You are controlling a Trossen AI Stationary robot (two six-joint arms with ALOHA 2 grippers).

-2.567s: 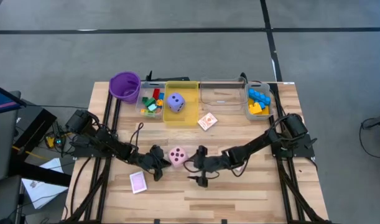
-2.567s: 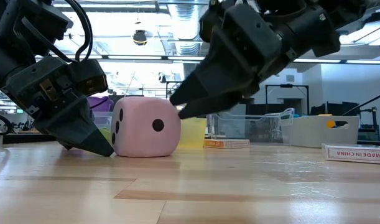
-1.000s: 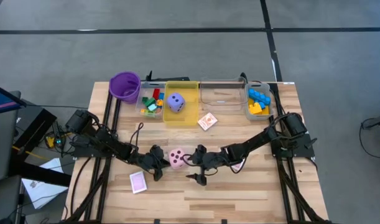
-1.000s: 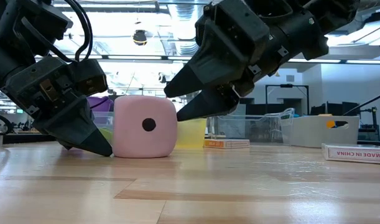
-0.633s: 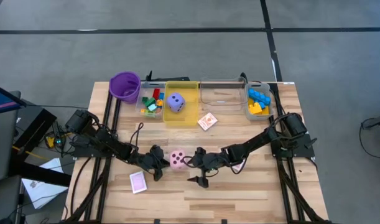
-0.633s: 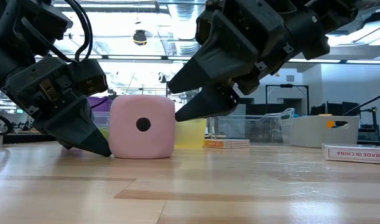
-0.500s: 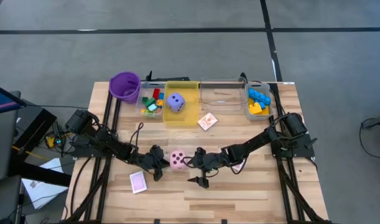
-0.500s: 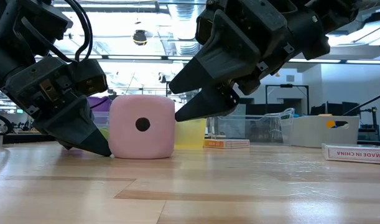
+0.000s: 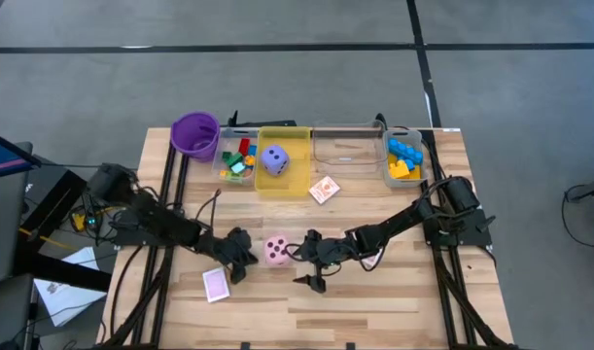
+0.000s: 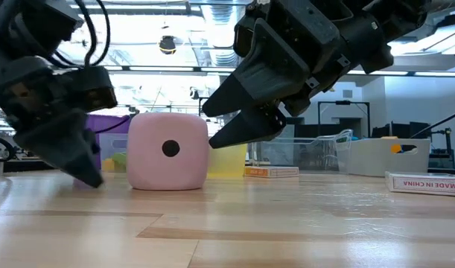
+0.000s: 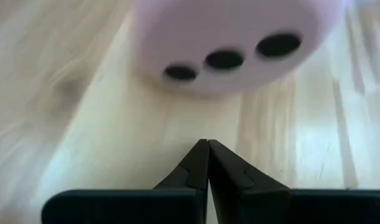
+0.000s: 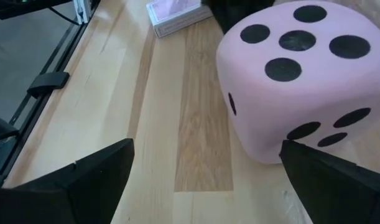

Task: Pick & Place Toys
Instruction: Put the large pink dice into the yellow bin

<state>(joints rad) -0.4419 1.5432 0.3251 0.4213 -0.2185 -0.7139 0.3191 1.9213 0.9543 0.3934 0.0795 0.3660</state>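
The pink foam die (image 9: 275, 251) rests on one face on the table near the middle. It also shows in the low view (image 10: 167, 151) and the right wrist view (image 12: 295, 81). My left gripper (image 9: 240, 264) is shut and lies low on the table, just left of the die with a gap between them (image 11: 208, 144). My right gripper (image 9: 303, 264) is open, slanting down, on the die's right. One finger (image 12: 326, 174) is close by the die's lower side and the other (image 12: 84, 180) is out over bare table. A pink-backed card (image 9: 215, 284) lies flat near the left gripper. My right gripper has one fingertip (image 10: 212, 141) at the lower part of the die's side (image 10: 203, 149) that faces the table's right. It comes in slanting down from the right. I cannot tell whether it touches. The die stands flat on the table.
Along the far edge stand a purple cup (image 9: 194, 134), a clear bin with bricks (image 9: 238, 160), a yellow bin with the purple die (image 9: 274, 158), a clear bin (image 9: 347, 146) and a bin with blue and yellow bricks (image 9: 403, 158). A card pack (image 9: 324, 190) lies before them.
My left gripper has drawn back from the pink die toward the table's left edge, still shut, leaving a gap. The die has slid a little toward the left and near edges, still flat on the table. My right gripper stays open beside it.
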